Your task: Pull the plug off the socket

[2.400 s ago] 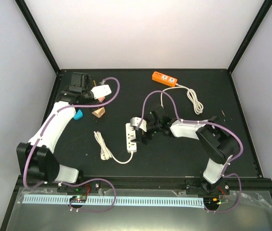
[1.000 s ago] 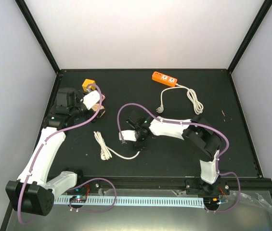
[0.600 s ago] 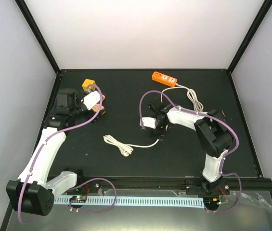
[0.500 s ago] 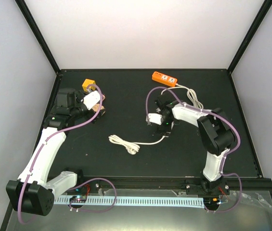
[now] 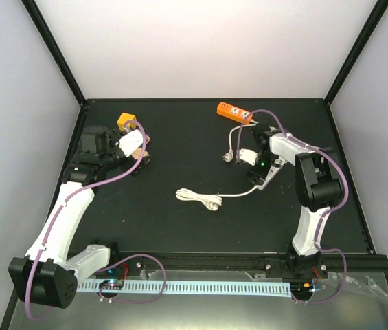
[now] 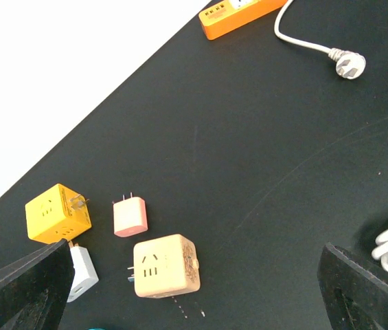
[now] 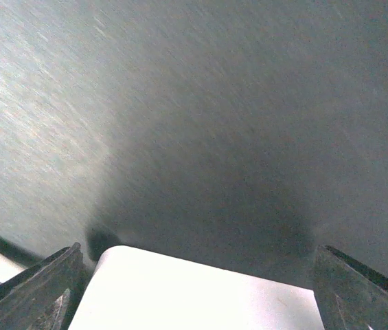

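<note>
My right gripper (image 5: pixel 259 168) is shut on a white power strip (image 7: pixel 194 295) and holds it low over the black table, near the back right. The strip fills the space between the fingers in the right wrist view and is mostly hidden under the gripper from above. Its white cable (image 5: pixel 238 194) trails left to a loose plug (image 5: pixel 211 203). I cannot see any plug seated in its sockets. My left gripper (image 5: pixel 137 157) is open and empty (image 6: pixel 194 295), above a beige socket cube (image 6: pixel 163 265).
An orange power strip (image 5: pixel 235 112) lies at the back, and its white cable ends in a loose plug (image 5: pixel 229 158); both show in the left wrist view (image 6: pixel 242 10). A yellow cube (image 6: pixel 56 213), a pink adapter (image 6: pixel 130 216) and a white adapter (image 6: pixel 82 271) lie around the beige cube.
My right gripper has carried the white power strip from the middle of the table toward the back right, its cable and plug dragging along. The left arm has stayed still over the last second.
</note>
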`<action>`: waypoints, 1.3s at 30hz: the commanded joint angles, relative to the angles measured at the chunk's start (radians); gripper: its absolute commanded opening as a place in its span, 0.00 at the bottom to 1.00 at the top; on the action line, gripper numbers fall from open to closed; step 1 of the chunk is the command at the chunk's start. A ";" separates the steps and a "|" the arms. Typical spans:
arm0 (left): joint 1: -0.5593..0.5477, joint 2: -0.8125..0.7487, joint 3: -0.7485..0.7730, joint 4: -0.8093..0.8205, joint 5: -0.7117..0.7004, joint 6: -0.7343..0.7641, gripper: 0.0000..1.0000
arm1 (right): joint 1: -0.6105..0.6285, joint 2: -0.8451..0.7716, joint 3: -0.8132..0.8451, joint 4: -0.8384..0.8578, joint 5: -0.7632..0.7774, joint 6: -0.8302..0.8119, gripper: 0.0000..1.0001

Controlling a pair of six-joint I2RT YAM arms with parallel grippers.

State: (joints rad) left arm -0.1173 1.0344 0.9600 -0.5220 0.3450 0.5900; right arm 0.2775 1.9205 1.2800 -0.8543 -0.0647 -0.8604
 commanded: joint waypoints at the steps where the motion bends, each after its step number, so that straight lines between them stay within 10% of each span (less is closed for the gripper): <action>1: 0.008 0.003 0.009 0.021 0.029 -0.015 0.99 | -0.104 0.034 0.036 -0.093 -0.003 0.037 0.91; 16: 0.008 0.010 0.013 0.016 0.048 -0.020 0.99 | -0.324 -0.097 0.000 -0.134 -0.099 -0.038 0.88; 39: 0.008 -0.014 -0.002 0.007 0.060 -0.024 0.99 | 0.258 -0.424 -0.243 -0.157 -0.383 0.064 0.85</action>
State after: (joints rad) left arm -0.1173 1.0409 0.9600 -0.5240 0.3714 0.5808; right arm 0.4717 1.4597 1.0721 -1.0214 -0.4229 -0.8532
